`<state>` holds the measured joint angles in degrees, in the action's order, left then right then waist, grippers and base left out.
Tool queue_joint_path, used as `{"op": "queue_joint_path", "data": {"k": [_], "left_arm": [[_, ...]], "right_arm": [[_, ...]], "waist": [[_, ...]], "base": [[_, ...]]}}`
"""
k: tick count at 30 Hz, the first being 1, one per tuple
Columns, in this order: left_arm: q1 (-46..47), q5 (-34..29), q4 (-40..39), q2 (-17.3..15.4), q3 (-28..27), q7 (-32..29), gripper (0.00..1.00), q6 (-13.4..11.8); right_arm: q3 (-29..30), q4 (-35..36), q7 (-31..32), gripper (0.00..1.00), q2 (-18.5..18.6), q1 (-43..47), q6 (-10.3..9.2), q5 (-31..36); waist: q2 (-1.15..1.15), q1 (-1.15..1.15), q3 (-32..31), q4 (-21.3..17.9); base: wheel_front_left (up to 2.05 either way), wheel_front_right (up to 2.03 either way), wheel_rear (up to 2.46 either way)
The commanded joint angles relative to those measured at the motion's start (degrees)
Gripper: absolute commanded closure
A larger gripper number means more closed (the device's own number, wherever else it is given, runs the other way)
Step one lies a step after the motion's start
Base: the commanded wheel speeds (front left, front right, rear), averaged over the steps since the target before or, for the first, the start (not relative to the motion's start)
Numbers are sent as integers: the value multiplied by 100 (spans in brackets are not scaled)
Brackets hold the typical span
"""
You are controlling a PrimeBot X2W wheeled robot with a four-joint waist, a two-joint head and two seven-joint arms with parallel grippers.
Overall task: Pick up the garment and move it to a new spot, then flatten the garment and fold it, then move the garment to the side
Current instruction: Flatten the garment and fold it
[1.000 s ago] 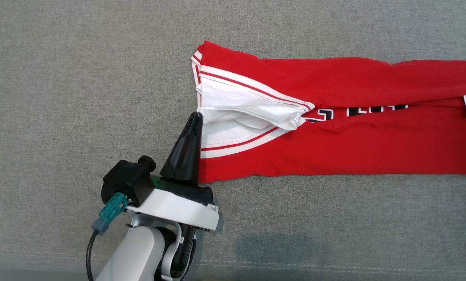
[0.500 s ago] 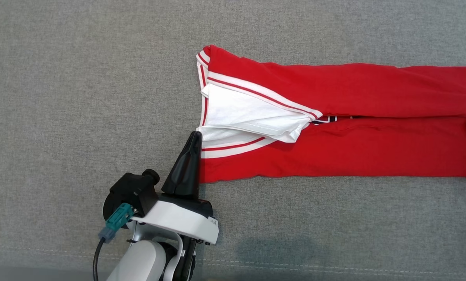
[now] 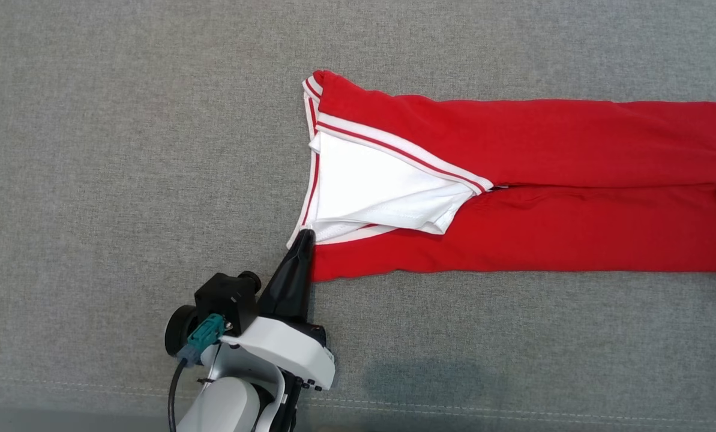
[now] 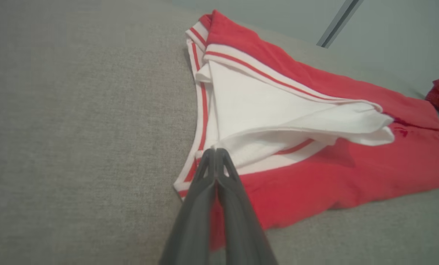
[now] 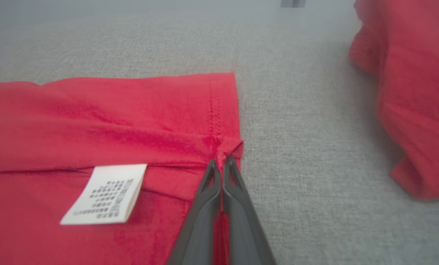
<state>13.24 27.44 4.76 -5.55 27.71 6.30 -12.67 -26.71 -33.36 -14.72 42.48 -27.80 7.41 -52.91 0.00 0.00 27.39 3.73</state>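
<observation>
A grey fabric surface (image 3: 123,150) carries the red jersey (image 3: 574,138), folded into a long flat band that runs parallel to the surface's near edge. A second red cloth (image 5: 414,92) lies apart, past the hem end. The left gripper (image 4: 215,151), fingers pressed together, pinches the white striped trim. The right gripper (image 5: 222,160) likewise pinches the hem corner, near the white care label (image 5: 105,195).
</observation>
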Motion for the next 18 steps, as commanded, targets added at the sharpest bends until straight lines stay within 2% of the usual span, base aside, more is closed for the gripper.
{"op": "queue_joint_path", "data": {"k": [1, 5, 6, 7, 8, 9, 10, 11, 18], "left_arm": [[91, -106, -54, -122, -123, -10, 100, -43], [173, -183, 77, -142, -40, -38, 100, -38], [197, -212, 108, -149, -17, -40, 100, -41], [220, -233, 139, -152, 6, -47, 100, -40], [242, -249, 167, -150, 20, -48, 93, -46], [269, -282, 194, -154, 37, -51, 69, -63], [296, -312, 211, -155, 48, -46, 6, -80], [315, -324, 226, -152, 48, -43, 0, -101], [295, -384, 235, -229, 13, -22, 0, -230]], "right_arm": [[-139, -33, -28, 100, 163, 172, 8, 29], [-209, -98, -28, 100, 129, 136, 8, 6], [-225, -112, -28, 91, 119, 126, 8, -2], [-243, -125, -28, 73, 108, 116, 8, -6], [-262, -138, -28, 51, 96, 107, 8, -9], [-272, -146, -28, 0, 83, 97, 8, -14], [-263, -147, -28, 0, 69, 82, 8, -12], [-244, -143, -28, 0, 46, 70, 8, -4], [-72, 64, -28, 0, -35, 145, 8, 182]], "waist": [[0, 0, 0, -2], [0, 0, -18, -7], [0, 0, -26, -11], [0, 0, -37, -16], [0, 0, -50, -21], [0, 0, -66, -26], [0, 0, -85, -32], [0, 0, -119, -42], [0, 0, -424, -105]], "base": [[0, 0, 0], [0, 0, 0], [0, 0, 0], [0, 0, 0], [0, 0, 0], [0, 0, 0], [0, 0, 0], [0, 0, 0], [0, 0, 0]]}}
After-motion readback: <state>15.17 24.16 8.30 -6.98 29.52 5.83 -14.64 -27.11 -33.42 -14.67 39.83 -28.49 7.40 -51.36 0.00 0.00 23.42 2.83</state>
